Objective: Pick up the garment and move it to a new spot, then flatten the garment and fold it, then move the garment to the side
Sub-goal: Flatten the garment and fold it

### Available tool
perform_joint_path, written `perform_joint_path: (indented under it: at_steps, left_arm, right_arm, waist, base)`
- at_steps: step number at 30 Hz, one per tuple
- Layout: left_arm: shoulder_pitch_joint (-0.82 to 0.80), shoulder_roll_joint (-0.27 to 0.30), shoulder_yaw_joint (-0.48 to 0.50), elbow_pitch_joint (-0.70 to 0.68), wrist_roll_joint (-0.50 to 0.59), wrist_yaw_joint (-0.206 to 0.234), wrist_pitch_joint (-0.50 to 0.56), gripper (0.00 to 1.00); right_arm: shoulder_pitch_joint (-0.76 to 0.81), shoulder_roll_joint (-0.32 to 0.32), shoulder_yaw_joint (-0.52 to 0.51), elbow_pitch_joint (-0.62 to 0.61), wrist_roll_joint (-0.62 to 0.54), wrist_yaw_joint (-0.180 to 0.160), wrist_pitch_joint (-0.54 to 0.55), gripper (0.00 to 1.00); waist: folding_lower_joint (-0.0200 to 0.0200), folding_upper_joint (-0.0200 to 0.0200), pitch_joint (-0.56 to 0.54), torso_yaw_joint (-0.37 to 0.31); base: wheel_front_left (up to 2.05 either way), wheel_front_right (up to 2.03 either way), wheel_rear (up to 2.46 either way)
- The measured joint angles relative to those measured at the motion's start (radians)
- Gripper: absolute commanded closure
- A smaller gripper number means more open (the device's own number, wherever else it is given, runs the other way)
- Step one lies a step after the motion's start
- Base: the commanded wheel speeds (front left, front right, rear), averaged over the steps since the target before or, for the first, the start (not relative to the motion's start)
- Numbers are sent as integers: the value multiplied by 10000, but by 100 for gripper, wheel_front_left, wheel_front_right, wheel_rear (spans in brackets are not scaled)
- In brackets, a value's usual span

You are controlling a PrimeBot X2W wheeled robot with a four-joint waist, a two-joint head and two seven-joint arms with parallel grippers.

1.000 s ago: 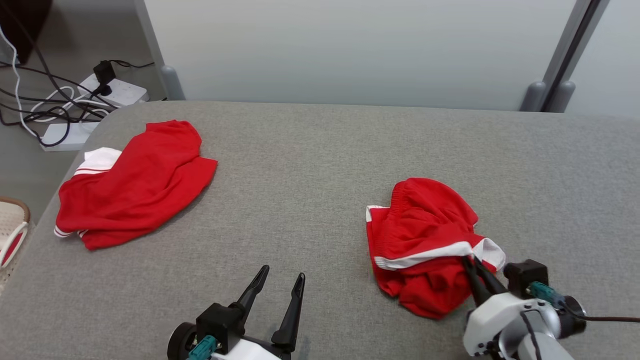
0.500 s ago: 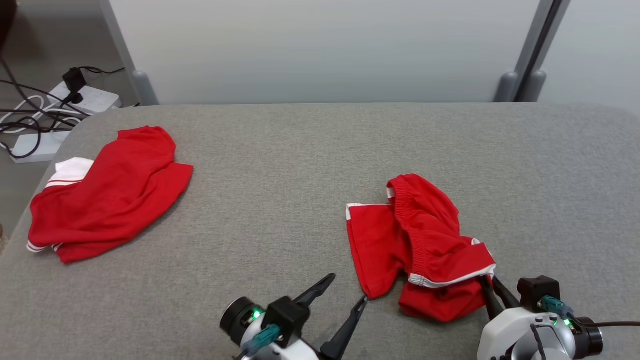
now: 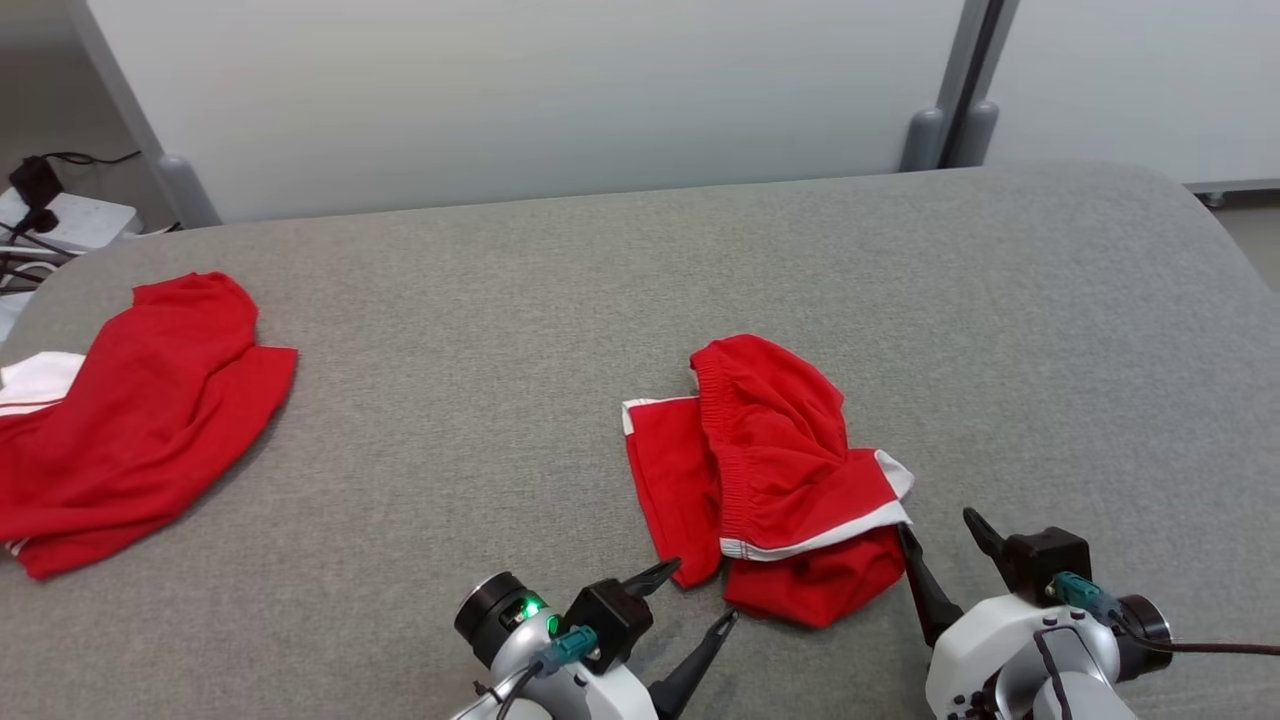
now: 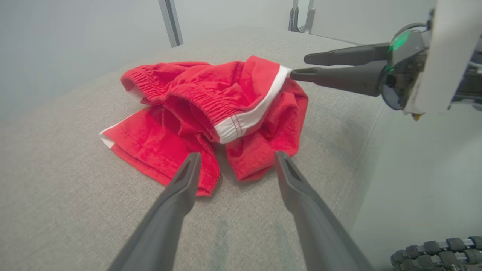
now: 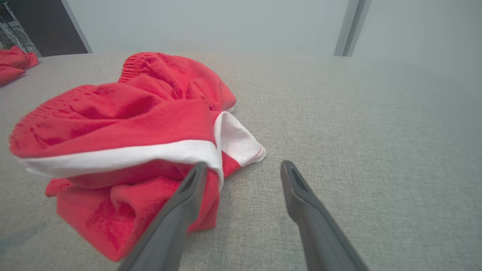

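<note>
The garment (image 3: 770, 480) is a pair of red shorts with white trim, lying crumpled on the grey table (image 3: 500, 330). My right gripper (image 3: 938, 525) stands open just right of its white-edged hem, its left finger touching the cloth and nothing between the jaws. In the right wrist view the gripper (image 5: 243, 165) is open beside the garment (image 5: 131, 124). My left gripper (image 3: 697, 597) is open at the garment's near edge. In the left wrist view, this gripper (image 4: 237, 156) points at the garment (image 4: 211, 113), with the right gripper (image 4: 301, 66) at the far hem.
A second red garment (image 3: 130, 420) lies at the table's left end, also seen far off as red cloth (image 5: 15, 62). A power strip with cables (image 3: 55, 215) sits on the floor past the left corner. A pale partition (image 3: 550, 90) stands behind the table.
My right gripper has opened and let go of the garment's hem, which now rests on the table. My left gripper has come closer to the garment. The camera has turned right.
</note>
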Motion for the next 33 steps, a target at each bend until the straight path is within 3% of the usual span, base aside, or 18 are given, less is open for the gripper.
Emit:
perform_joint_path:
  at_steps: [16,30,32,33]
  left_arm:
    - [-1129,-17,-178,928,-153,186,-2,0]
    - [-1168,-19,-395,1294,-548,184,-2,0]
    - [-1168,-17,-368,1104,-685,171,-2,100]
    - [-1169,-21,-362,988,-690,169,-2,100]
  right_arm:
    - [-18,2,58,-688,138,-2,0,0]
    - [-189,2,123,-819,232,0,0,0]
    - [-188,2,113,-825,232,-2,0,0]
    - [-188,2,98,-825,230,0,0,0]
  waist:
    - [0,0,443,-729]
    - [0,0,572,-1159]
    - [0,0,596,-1179]
    - [0,0,598,-1179]
  base:
    - [0,0,0]
    - [0,0,0]
    - [0,0,0]
    - [0,0,0]
